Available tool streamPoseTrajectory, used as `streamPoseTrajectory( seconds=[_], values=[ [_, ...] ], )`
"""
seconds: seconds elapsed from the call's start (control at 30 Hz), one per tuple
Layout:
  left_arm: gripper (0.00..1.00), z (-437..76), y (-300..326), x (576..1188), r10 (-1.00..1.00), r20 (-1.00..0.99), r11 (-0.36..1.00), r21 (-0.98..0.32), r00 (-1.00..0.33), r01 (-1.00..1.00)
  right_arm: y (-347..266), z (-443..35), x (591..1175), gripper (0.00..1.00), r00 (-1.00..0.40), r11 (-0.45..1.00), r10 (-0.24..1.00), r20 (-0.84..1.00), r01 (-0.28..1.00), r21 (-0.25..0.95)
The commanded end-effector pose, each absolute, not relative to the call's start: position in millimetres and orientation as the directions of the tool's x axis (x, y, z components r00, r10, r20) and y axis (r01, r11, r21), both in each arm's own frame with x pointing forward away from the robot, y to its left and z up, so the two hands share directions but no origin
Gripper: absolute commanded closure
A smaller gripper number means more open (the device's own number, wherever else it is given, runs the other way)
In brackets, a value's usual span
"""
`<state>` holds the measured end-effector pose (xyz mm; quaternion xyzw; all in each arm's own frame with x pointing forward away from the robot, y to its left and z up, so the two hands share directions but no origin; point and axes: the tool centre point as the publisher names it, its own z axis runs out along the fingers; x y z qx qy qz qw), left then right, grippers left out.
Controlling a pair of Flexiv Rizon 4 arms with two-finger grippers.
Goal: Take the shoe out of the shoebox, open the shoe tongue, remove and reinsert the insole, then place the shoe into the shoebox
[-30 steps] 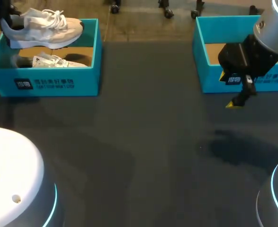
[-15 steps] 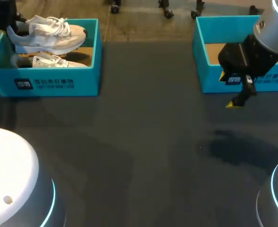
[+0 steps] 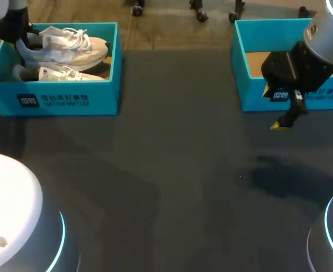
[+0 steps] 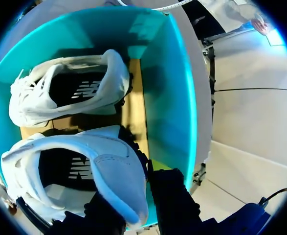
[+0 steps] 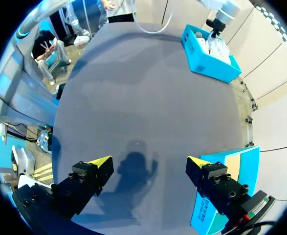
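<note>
A white shoe [image 3: 72, 45] hangs tilted over the left teal shoebox [image 3: 70, 101], partly inside its walls. My left gripper [image 3: 23, 50] is shut on its heel. In the left wrist view the held shoe [image 4: 99, 171] has its heel collar pinched in my left gripper [image 4: 136, 210], whose fingers are dark, with a yellow tip showing on the right-hand one. A second white shoe [image 4: 65, 90] lies on the cardboard floor of the shoebox [image 4: 170, 98] under it, also visible as the lower shoe [image 3: 64, 73]. My right gripper [image 5: 148, 164] is open over bare table, nothing between its fingers.
A second teal box [image 3: 238, 62] stands at the back right, just behind my right gripper [image 3: 284, 120]; its corner [image 5: 231, 171] shows beside the right finger. The dark table [image 3: 172, 170] stretches wide between the two boxes.
My left arm has brought the held shoe down and to the right, from above the left box's rim into the box. The right arm has not moved.
</note>
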<state>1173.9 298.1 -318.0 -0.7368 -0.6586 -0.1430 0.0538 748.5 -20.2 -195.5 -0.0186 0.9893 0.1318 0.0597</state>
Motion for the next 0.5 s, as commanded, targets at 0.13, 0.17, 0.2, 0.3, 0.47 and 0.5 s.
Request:
streamPoseTrajectory(
  seconds=[0.13,0.17,0.2,0.3,0.47,0.5],
  values=[
    [1.00,-333.0,295.0,1187.6,0.951,0.295,-0.125,0.086,0.095,0.988,-19.6,-196.4,748.8,0.00,-0.992,0.965,-0.020,-0.123,-0.052,0.257],
    [1.00,-333.9,294.7,1188.2,0.951,0.295,-0.125,0.086,0.094,0.988,-19.6,-196.4,748.8,0.00,-0.992,0.965,-0.020,-0.123,-0.052,0.257],
    [1.00,-336.7,293.6,1189.5,0.948,0.302,-0.130,0.083,0.099,0.988,-19.6,-196.4,748.8,0.00,-0.992,0.965,-0.020,-0.123,-0.052,0.257],
    [1.00,-340.9,292.1,1191.7,0.944,0.311,-0.137,0.065,0.110,0.988,-19.6,-196.4,748.8,0.00,-0.992,0.965,-0.020,-0.123,-0.052,0.257],
    [1.00,-346.3,290.9,1194.2,0.937,0.326,-0.146,0.040,0.125,0.988,-19.6,-196.4,748.8,0.00,-0.992,0.965,-0.020,-0.123,-0.052,0.257],
    [1.00,-347.3,290.7,1194.6,0.936,0.330,-0.143,0.038,0.122,0.989,-19.6,-196.4,748.8,0.00,-0.992,0.965,-0.020,-0.123,-0.052,0.257]
  ],
)
